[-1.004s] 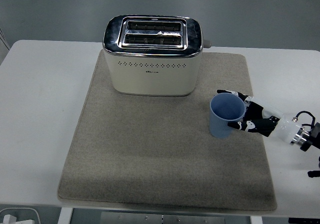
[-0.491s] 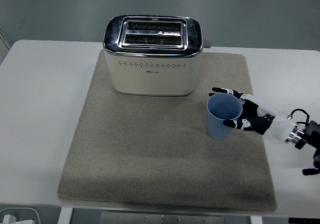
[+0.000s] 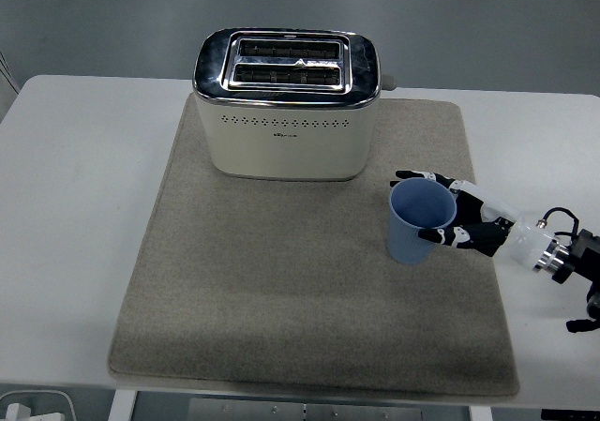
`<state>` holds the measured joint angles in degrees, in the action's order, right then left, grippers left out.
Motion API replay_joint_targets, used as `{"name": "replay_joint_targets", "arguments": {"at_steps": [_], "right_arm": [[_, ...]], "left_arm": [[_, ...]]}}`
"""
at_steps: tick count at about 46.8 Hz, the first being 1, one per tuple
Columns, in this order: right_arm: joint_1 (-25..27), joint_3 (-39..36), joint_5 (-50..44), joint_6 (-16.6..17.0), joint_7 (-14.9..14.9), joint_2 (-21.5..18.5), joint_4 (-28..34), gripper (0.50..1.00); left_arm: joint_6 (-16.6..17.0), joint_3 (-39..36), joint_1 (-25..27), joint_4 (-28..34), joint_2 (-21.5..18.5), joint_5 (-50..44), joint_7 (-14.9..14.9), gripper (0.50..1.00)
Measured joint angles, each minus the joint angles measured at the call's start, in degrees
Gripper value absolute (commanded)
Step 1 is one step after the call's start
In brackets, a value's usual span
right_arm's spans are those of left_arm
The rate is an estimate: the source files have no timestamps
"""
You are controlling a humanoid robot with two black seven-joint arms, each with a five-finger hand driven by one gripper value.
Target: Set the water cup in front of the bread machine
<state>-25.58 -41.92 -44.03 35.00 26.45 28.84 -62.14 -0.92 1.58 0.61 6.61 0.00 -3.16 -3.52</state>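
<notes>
Head view: right robot hand (image 3: 461,217) grips blue cup (image 3: 417,222) near mat (image 3: 281,308) right edge.

Bare mat (image 3: 281,280) before toaster (image 3: 287,102)

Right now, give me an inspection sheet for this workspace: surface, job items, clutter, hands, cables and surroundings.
Surface: white table with a grey mat lying flat on it.
Job items: blue water cup upright on the mat, off the front right corner of the bread machine, which stands at the mat's back edge.
Clutter: nothing seen on the table.
Hands: right hand wrapped around the cup from the right; left hand not in view.
Cables: thin black wire looping at the right wrist.
Surroundings: grey wall behind; a white object below the table's near left corner, too cropped to identify.
</notes>
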Motion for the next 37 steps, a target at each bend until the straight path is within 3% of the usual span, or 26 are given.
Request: {"name": "replay_joint_targets", "arguments": {"at_steps": [10,23,37], "right_arm": [[0.00,0.00,0.00,0.00,0.09,-0.02,0.00,0.705],[-0.87,-0.26,0.23,0.00,0.09,-0.55,0.01,0.705],[-6.16,0.69,0.22,0.00,-0.60,-3.77,-0.26,0.709]], "left_arm": [[0.04,0.00,0.00,0.00,0.00,0.00,0.00,1.000],[0.04,0.00,0.00,0.00,0.00,0.00,0.00,1.000],[0.03,0.00,0.00,0.01,0.00,0.00,0.00,1.000]]}}
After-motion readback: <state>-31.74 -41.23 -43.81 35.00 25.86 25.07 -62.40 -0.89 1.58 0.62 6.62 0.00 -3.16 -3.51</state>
